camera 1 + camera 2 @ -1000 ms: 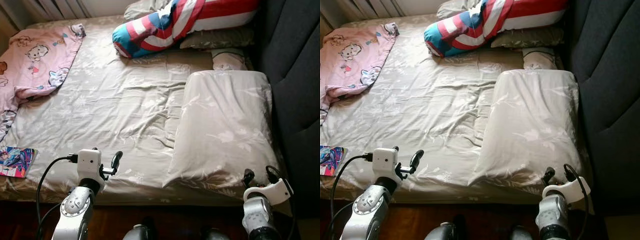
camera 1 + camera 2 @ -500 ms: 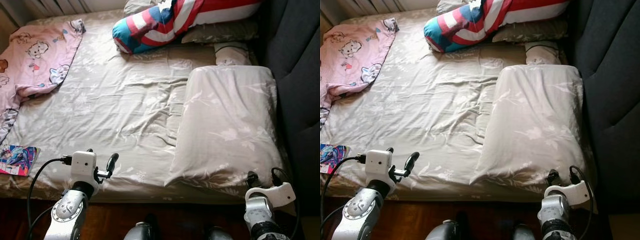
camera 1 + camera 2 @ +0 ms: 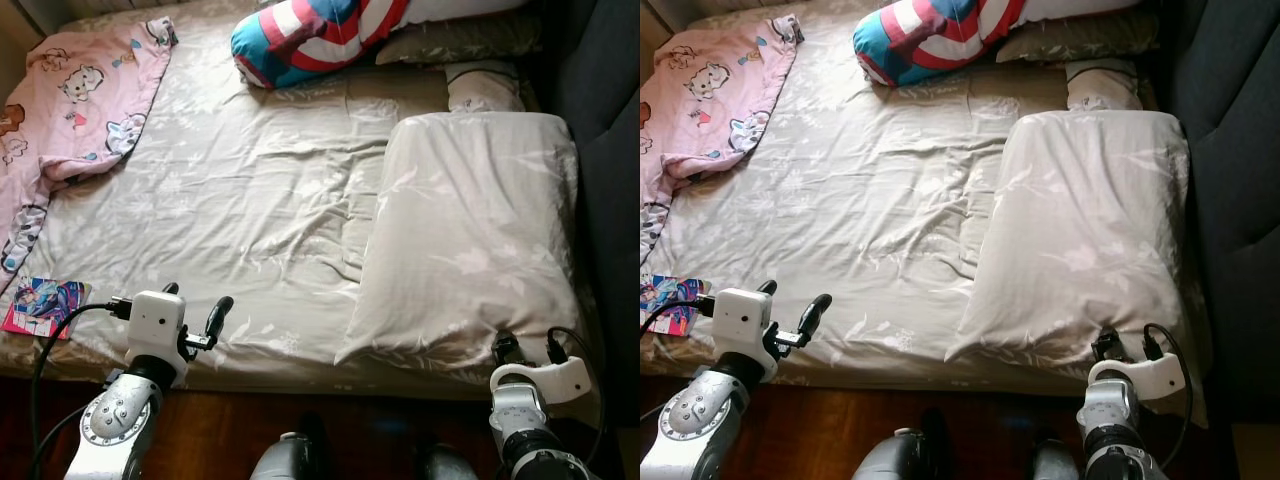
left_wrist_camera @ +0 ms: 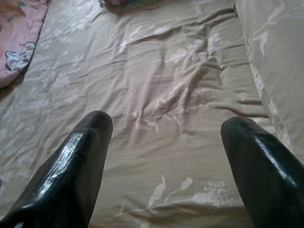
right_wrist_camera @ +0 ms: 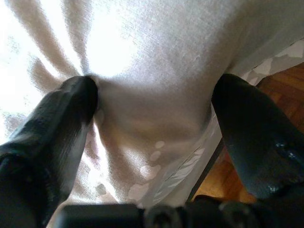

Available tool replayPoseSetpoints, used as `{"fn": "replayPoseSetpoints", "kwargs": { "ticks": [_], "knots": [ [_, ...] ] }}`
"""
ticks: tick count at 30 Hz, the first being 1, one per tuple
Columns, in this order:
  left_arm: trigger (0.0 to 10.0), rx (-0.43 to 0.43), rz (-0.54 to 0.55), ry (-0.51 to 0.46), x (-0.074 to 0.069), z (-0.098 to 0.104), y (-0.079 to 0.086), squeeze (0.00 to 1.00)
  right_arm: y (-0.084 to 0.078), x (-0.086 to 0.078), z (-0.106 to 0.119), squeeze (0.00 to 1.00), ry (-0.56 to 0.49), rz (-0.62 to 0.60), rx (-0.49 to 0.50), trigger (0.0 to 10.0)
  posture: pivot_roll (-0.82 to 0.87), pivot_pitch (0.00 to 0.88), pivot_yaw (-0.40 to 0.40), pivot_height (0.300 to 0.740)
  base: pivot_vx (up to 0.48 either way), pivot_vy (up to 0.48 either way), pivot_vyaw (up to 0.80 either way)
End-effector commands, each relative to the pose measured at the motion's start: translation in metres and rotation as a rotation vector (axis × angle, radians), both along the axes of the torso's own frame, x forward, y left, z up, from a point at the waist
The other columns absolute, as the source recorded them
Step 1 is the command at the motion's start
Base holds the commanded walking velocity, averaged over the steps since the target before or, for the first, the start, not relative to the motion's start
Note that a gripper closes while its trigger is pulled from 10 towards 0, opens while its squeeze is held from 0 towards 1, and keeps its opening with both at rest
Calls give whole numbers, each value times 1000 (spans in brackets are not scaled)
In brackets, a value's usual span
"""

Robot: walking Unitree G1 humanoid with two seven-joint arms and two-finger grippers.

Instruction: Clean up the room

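The robot stands at the near edge of the bed, both arms raised over the mattress edge. The right gripper has its jaws spread wide on either side of the near hem of the large beige pillow, which lies on the right half of the bed beside the dark headboard; one finger presses into the fabric, but nothing is clamped. The left gripper hovers with jaws apart over the wrinkled bedsheet, gripping nothing. Further off, a pink cartoon blanket is bunched at the far left, a red, white and blue striped cushion lies at the far side, and a colourful booklet sits at the near left edge. If the pillow is the next thing to be moved, the likely failure is a shallow pinch: closing on loose cover alone would let the filling sag and slide out, or drag the sheet underneath into more creases. The booklet, close to the edge, could be knocked to the floor by a careless swing of the left arm.
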State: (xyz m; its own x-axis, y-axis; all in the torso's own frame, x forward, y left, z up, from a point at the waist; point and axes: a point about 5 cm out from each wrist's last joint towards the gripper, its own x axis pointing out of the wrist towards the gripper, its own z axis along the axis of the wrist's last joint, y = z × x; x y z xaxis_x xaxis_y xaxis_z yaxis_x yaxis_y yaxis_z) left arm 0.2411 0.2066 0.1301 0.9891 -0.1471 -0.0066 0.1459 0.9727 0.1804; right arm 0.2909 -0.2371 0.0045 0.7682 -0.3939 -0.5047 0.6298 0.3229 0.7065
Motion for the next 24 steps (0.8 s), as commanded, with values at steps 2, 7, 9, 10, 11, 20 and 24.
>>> {"fn": "replayPoseSetpoints", "kwargs": {
  "ticks": [2, 7, 9, 10, 11, 20, 24],
  "knots": [
    [10000, 35, 18, 35, -6, -3, 7, 0, 15, -8, -13, 0, 49, 36, 27, 0, 125, 386, 207, 740, 0, 0, 0],
    [10000, 30, 0, 46, -6, -3, 2, 0, 15, -14, -18, 0, 52, 31, 14, 0, 117, 386, 207, 740, 0, 0, 0],
    [10000, 26, -3, 46, -4, -2, 1, 0, 15, -18, -21, 0, 52, 28, 11, 0, 111, 387, 205, 740, 0, 0, 0],
    [10000, 25, -3, 46, -4, -2, 1, 0, 15, -18, -21, 0, 51, 27, 10, 0, 109, 385, 204, 740, 0, 0, 0],
    [10000, 24, 0, 48, -3, -3, 1, 0, 15, -19, -21, 0, 53, 26, 4, 0, 107, 384, 202, 740, 0, 0, 0],
    [10000, 10, 20, 49, -2, -8, 0, 0, 16, -20, -22, 0, 53, 53, -17, 0, 89, 378, 184, 740, 0, 0, 0],
    [10000, -7, 38, 41, 1, -9, 0, 0, 15, -19, -21, 0, 40, 50, -21, 0, 83, 370, 178, 740, 0, 0, 0]
  ]
}}
